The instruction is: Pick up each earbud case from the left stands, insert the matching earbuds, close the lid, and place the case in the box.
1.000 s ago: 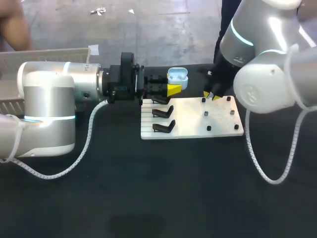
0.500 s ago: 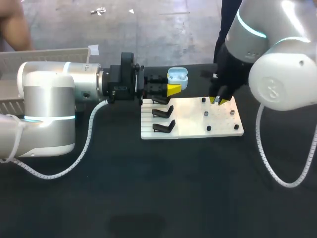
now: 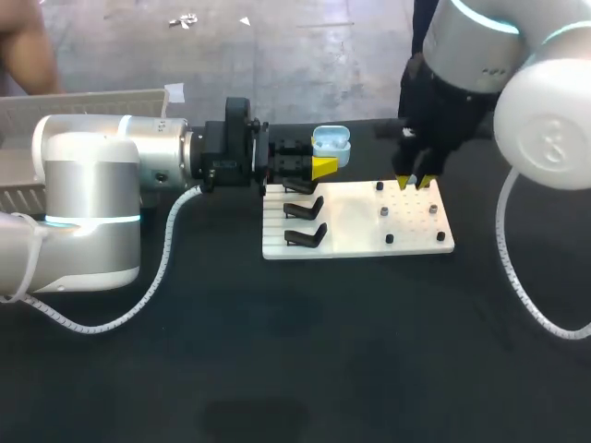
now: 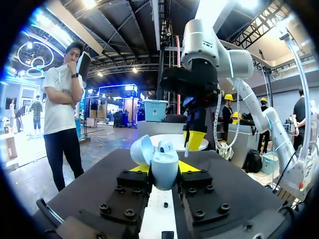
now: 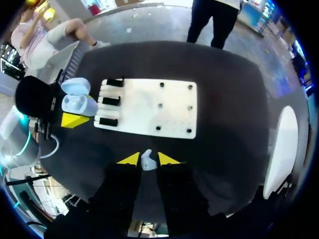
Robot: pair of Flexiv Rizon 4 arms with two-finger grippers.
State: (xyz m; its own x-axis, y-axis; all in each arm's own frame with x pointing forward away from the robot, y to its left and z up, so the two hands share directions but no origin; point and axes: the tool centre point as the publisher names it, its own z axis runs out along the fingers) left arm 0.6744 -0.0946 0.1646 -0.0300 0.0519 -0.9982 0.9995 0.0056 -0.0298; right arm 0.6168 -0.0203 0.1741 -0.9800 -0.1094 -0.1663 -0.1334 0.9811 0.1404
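A light blue earbud case (image 3: 331,143) with its lid open is held off the table just behind the white board (image 3: 355,226); my left gripper (image 3: 320,167) is shut on it. In the left wrist view the case (image 4: 164,168) sits between the yellow fingertips (image 4: 188,167), lid (image 4: 141,150) tipped back, one white earbud (image 4: 165,146) showing inside. My right gripper (image 3: 413,182) hovers over the board's back right part. In the right wrist view that gripper (image 5: 148,159) is shut on a small white earbud (image 5: 147,161), high above the board (image 5: 149,107), with the case (image 5: 79,103) off to one side.
Black stands (image 3: 306,209) line the board's left edge, all empty. Several small black pegs (image 3: 384,213) dot its right half. A pale slatted box (image 3: 88,100) stands at the back left, behind my left arm. Dark table lies in front of the board.
My right arm has lifted and shifted to the right over the board's back edge, the earbud still in its gripper. The left arm and case have stayed put.
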